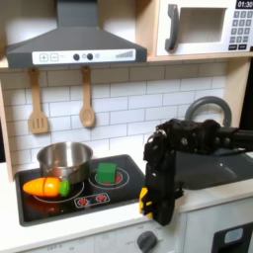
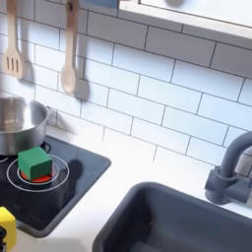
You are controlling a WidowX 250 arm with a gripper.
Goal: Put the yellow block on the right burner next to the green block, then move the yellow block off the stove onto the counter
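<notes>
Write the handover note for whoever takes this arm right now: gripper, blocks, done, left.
Gripper: pointing down at the front right corner of the black glossy stove, apparently closed on the small yellow block, whose yellow shows between its fingers; grip not fully clear.
Small bright-green block: sitting on the right-hand red ring burner in the first exterior view.
White counter: no block on it yet.
Done: yellow block seems picked up.
Left: whether it was already on the burner cannot be told; finish by setting it on the counter.
</notes>
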